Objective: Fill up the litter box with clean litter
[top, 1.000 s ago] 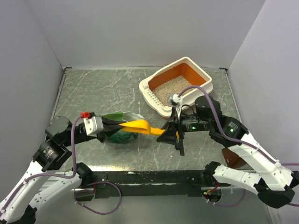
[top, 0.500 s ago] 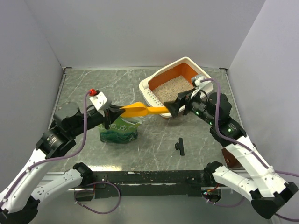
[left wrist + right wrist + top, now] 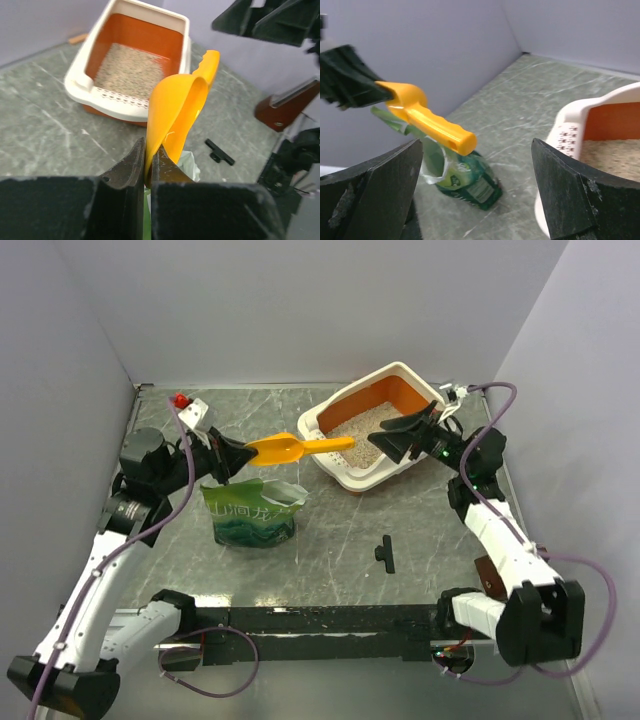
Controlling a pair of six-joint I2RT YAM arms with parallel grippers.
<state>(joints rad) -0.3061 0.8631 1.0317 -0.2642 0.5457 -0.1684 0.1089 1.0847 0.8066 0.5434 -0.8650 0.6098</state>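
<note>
The litter box [image 3: 345,475] stands at the back right, cream outside and orange inside, with clean litter [image 3: 360,430] on its floor. My left gripper [image 3: 232,453] is shut on the bowl rim of a yellow-orange scoop [image 3: 290,448], held in the air above the green bag [image 3: 250,512]. In the left wrist view my left gripper [image 3: 148,150] pinches the scoop [image 3: 180,110], with the litter box [image 3: 150,10] and its litter [image 3: 127,72] beyond. My right gripper [image 3: 385,445] stands open over the box's near side, just off the handle's tip. In the right wrist view my right gripper [image 3: 477,145] is wide open and the scoop's handle [image 3: 437,127] is apart from both jaws.
The green bag [image 3: 465,175] stands open-topped at centre left. A small black T-shaped piece [image 3: 385,553] lies on the table in front of the box. A brown object [image 3: 487,575] sits by the right arm. Grey walls close in the left, back and right.
My right gripper has opened, left the scoop's handle and drawn back right over the box. My left gripper has carried the scoop toward the back above the bag.
</note>
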